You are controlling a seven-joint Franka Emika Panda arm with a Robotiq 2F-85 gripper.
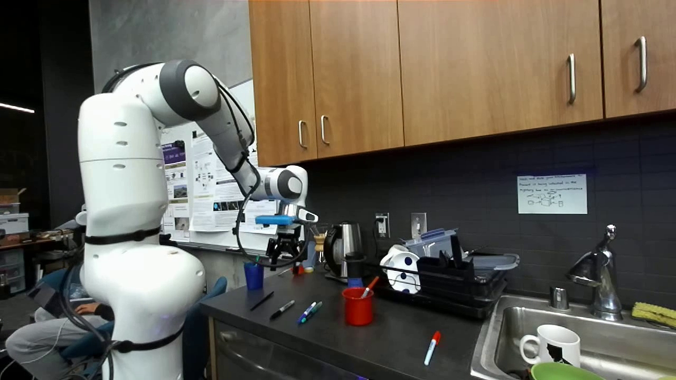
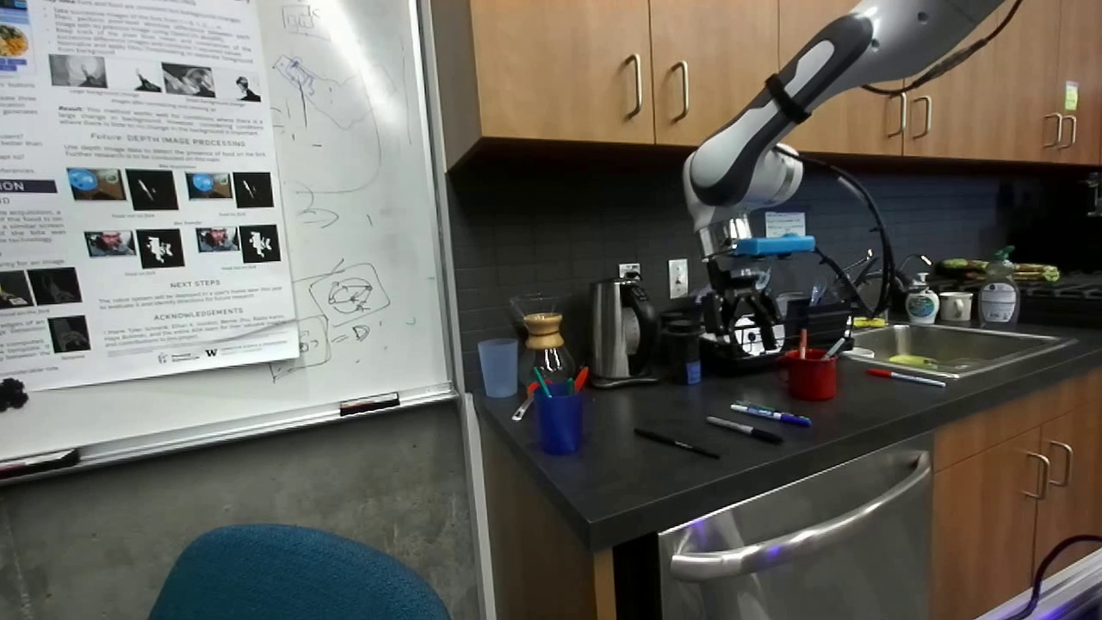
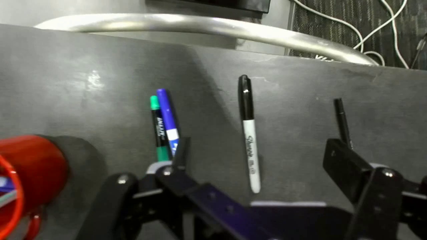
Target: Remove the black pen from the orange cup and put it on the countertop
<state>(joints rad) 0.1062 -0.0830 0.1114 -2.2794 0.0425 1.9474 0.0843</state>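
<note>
Black pen [image 2: 677,443] on countertop [image 2: 878,409], end effector [image 3: 258,153] spread wide, empty

One red cup [image 1: 358,309], four loose pens [image 3: 250,136] in wrist view, one kettle [image 2: 607,336]

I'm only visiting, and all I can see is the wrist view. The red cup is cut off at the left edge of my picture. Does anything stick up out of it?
Observer: Yes, in an exterior view a marker with an orange-red end leans up above the rim of the red cup.
Visitor: Is there another cup with pens in it?
Observer: There is a blue cup with pen-like ends showing, near the end of the countertop away from the sink.
Visitor: And am I touching the countertop right now?
Observer: No, in both exterior views the gripper hangs clear above it.
</note>
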